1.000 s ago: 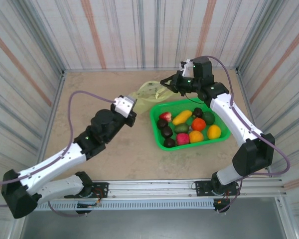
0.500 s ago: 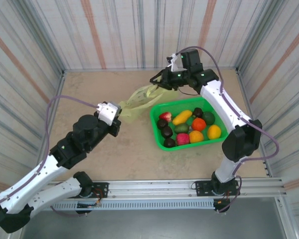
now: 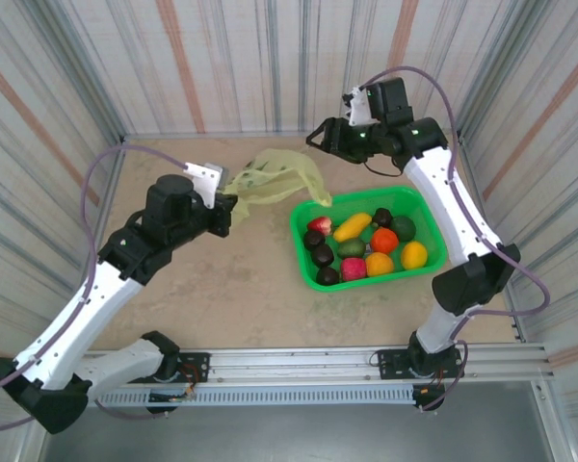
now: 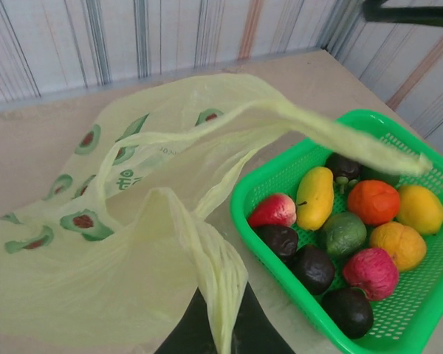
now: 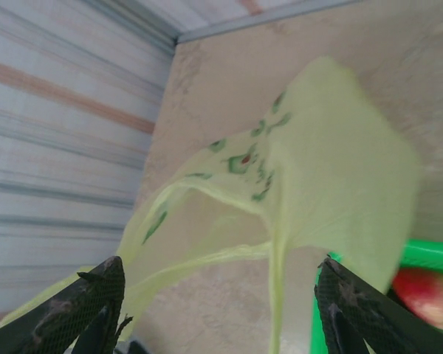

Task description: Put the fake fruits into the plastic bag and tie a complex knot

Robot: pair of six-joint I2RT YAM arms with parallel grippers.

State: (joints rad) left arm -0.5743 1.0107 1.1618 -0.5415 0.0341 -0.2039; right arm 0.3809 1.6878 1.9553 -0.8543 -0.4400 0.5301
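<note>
1. Just now the right hand (image 3: 320,142) has let go. A second ago it was closed on one handle of the plastic bag (image 3: 275,180). Now its fingers stand wide apart with nothing between them, up near the back wall and clear of the film.
2. Over the same second the left hand (image 3: 220,204) has moved a little to the left. It is clamped tight on a fold of the bag's edge. In the left wrist view the film (image 4: 133,243) comes straight out from between the fingertips (image 4: 221,332).
3. So the bag hangs from one hand only. Its body sags toward the table (image 3: 231,279), and the freed handle trails off to the right. The handle's tip lies over the back left corner of the green basket (image 3: 299,241).
4. My reading is that the mouth is no longer held open. With one side dropped, it probably needs a fresh grip on that loose handle before any fruit can go in.
5. The basket (image 4: 244,199) holds every one of the fake fruits (image 3: 366,245) I can see:
   - a red strawberry (image 4: 275,210)
   - a long yellow fruit (image 4: 314,197)
   - an orange (image 4: 374,201)
   - a green one (image 4: 345,233)
   - a pink one (image 4: 374,271)
   - two yellow-orange ones
   - several dark ones
6. The bag (image 5: 317,162) looks empty, since nothing shows through its thin film. Loading has not begun, and the knot is far off.
</note>
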